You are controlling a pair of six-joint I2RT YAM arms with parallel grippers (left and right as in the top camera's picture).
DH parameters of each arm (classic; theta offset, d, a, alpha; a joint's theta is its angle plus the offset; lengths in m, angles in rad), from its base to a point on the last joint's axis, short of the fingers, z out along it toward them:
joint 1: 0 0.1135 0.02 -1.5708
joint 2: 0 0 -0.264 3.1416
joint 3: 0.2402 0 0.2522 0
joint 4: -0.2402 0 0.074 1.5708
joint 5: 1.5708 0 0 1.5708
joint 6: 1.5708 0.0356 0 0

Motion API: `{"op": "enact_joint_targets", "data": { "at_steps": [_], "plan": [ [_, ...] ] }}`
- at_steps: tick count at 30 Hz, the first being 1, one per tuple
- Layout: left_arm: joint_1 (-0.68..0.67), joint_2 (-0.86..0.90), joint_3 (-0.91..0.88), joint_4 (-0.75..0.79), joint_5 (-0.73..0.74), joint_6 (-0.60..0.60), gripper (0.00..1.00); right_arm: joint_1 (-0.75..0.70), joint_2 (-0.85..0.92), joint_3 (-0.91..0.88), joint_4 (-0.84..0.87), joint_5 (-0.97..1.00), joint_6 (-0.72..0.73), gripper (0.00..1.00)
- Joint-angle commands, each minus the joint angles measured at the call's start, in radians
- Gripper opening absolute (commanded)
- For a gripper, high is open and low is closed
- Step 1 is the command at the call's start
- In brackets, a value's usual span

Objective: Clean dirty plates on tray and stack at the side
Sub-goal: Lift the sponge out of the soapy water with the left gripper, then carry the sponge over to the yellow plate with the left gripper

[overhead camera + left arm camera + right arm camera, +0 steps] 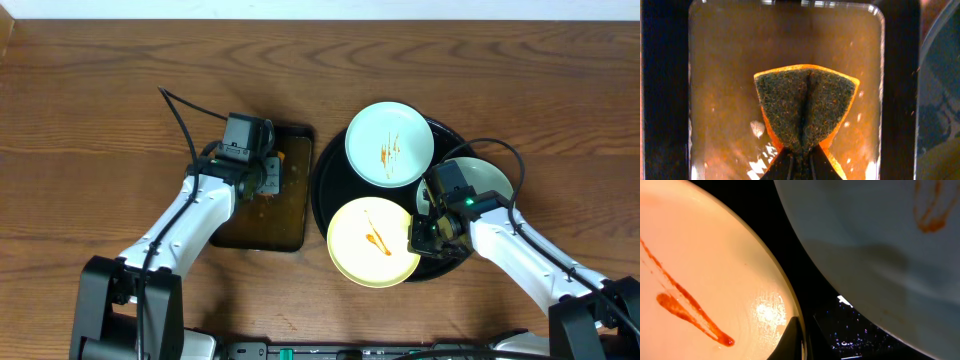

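Far left, bare wood-grain desk (pixel 90 90) is seen, with room for a stack. Next, the left claw (pixel 800 164) is clamped tight on a sponge (pixel 805 107) at the small rectangular tray (pixel 270 225); whether the sponge touches the tray floor cannot be told. The sponge is pinched into a fold, its dark scouring face turned toward the wrist camera and orange foam showing round the edge. The crease runs straight out from the claw. It is judged soft and springy.

On to the round black tray (pixel 322 190), where all three plates are found. The mint plate (pixel 390 143) lies at the far side, face up, with orange-brown smears near its middle. The yellow plate (pixel 372 242) lies at the near side, face up, its near edge reaching past the tray's rim and a sauce streak drawn slantwise across it. No long axis is offered by round plates; only the streaks give a direction. They are judged stiff, glossy, slippery where sauced and breakable if dropped, so the rim is the place to be gripped.

Exactly there the right claw (pixel 797 340) is narrowed shut, seemingly on the yellow plate's right rim. Farthest right, a third pale plate (pixel 492 178) is half hidden beneath the right arm; it is smeared with sauce.
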State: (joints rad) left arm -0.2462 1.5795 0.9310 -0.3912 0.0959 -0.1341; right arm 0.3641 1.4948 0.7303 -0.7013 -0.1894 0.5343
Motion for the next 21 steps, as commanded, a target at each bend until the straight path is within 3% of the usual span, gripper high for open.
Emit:
{"op": "enact_joint_targets", "data": {
  "at_steps": [1, 21],
  "plan": [
    [-0.002, -0.005, 0.009, -0.027, 0.002, -0.009, 0.08, 0.006, 0.006, 0.006, 0.002, 0.027, 0.004, 0.01],
    [-0.002, -0.005, 0.009, -0.058, 0.110, -0.009, 0.08, 0.006, 0.006, 0.006, 0.003, 0.027, 0.004, 0.01]
  ]
}}
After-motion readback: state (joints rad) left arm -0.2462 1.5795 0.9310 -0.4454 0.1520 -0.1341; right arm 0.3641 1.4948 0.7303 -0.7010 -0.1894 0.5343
